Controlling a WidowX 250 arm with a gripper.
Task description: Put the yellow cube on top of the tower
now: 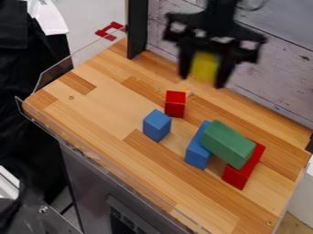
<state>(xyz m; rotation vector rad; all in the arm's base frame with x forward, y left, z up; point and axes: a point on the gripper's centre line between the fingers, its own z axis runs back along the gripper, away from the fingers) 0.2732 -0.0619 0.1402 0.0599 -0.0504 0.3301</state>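
Wooden tabletop (pixel 109 105), hand (pixel 203 81) gripping yellow cube (pixel 205 67), green block (pixel 227 143) atop blue (pixel 196 154) and red blocks (pixel 236 177)

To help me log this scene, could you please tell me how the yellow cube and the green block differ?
The yellow cube is held in the end effector, while the green block lies free of it, bridging the long blue block and the long red block. They differ in colour, and the green block is clearly elongated, unlike the yellow cube. Both are off the tabletop.
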